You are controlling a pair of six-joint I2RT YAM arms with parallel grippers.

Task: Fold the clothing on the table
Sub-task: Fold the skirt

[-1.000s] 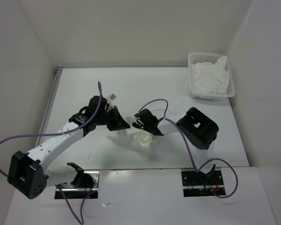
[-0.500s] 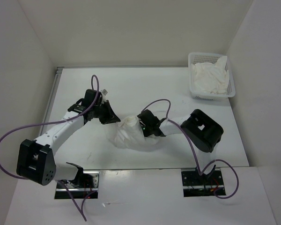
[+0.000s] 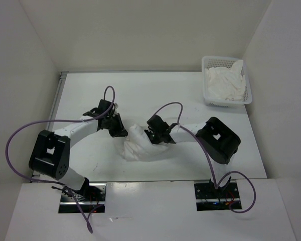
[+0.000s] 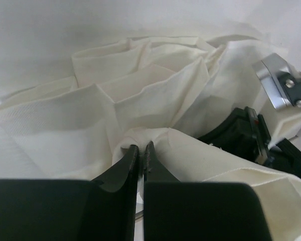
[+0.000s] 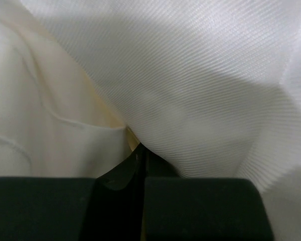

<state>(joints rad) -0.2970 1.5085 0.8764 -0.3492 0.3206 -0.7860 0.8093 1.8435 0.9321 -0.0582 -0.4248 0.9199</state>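
The clothing (image 3: 139, 144) lies bunched in a white crumpled heap on the table (image 3: 90, 90), between my two arms. My left gripper (image 3: 121, 131) meets its left edge and is shut on a fold of the fabric (image 4: 155, 138); the pleated cloth (image 4: 115, 100) spreads out beyond the fingertips. My right gripper (image 3: 151, 134) is at the heap's upper right, shut on the clothing (image 5: 190, 90), which fills its wrist view and hides the tips (image 5: 140, 153). The right gripper's black body shows at the right of the left wrist view.
A white mesh basket (image 3: 226, 81) with a heap of white cloth stands at the table's back right corner. White walls close in the table on three sides. Purple cables arch over both arms.
Both grippers have moved apart a little, the left one sliding left and toward the table. The clothing, small and hanging a second ago, has spread into a wider heap on the table.
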